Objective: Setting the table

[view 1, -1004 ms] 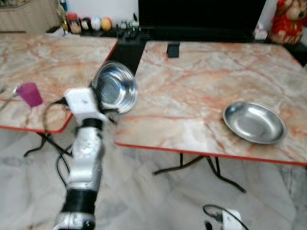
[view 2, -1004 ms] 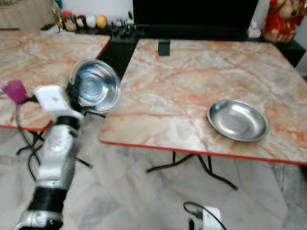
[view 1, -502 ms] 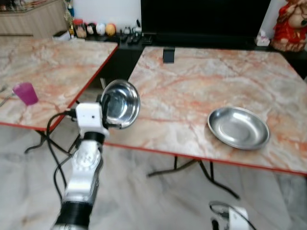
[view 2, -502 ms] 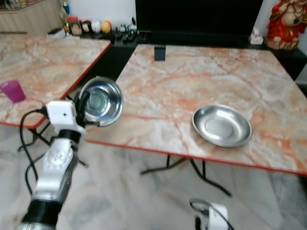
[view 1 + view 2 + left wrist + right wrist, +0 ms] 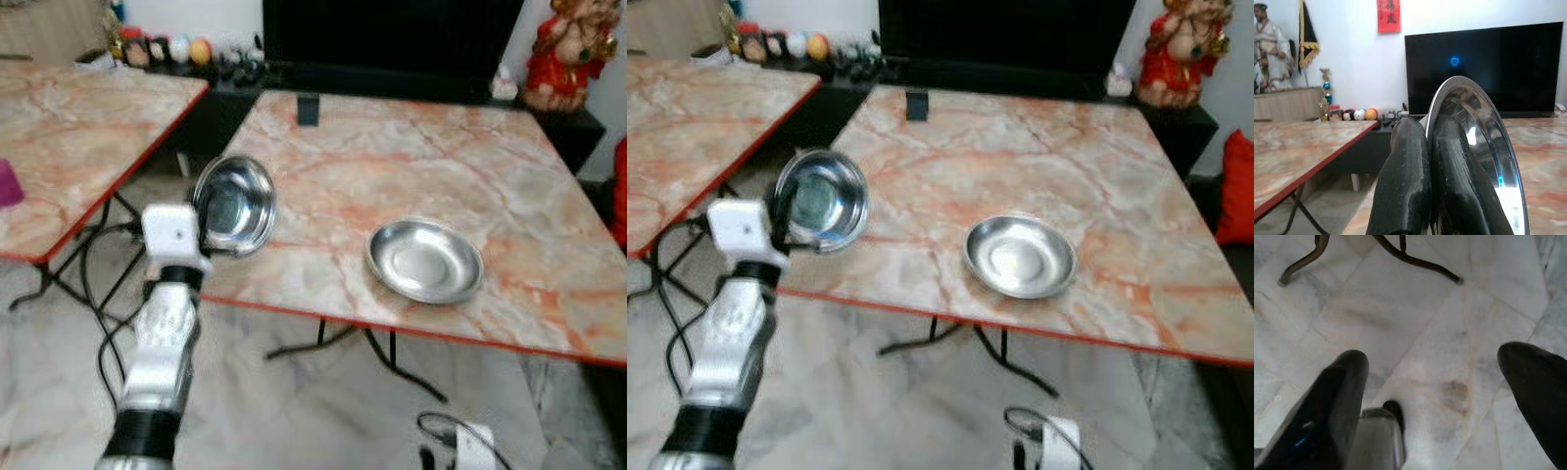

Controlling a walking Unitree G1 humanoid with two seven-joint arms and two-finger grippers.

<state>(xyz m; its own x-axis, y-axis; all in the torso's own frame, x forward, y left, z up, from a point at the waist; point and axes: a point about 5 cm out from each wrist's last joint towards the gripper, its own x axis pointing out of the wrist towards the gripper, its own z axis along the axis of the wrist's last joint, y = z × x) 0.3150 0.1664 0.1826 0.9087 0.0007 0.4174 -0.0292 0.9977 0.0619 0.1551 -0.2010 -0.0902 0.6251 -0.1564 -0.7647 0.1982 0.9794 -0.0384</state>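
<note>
- Since before, your view shifted; the left gripper (image 5: 206, 220) still holds the steel bowl (image 5: 235, 206) raised, fingers clamped on its rim.
- Bowl is tilted, shiny; the plate (image 5: 424, 260) lies on the table (image 5: 392, 157).
- Right gripper (image 5: 1435, 377) hangs, fingers apart.

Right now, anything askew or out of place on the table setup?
Only the steel bowl: the left gripper pinches its rim and holds it on edge in the air at the near left corner of the marble table, mouth facing sideways. The steel plate lies flat. Nothing spilled or damaged.

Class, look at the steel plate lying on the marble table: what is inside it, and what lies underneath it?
The steel plate holds nothing, only reflections. It rests on the marble table; the tabletop directly beneath is covered.
</note>
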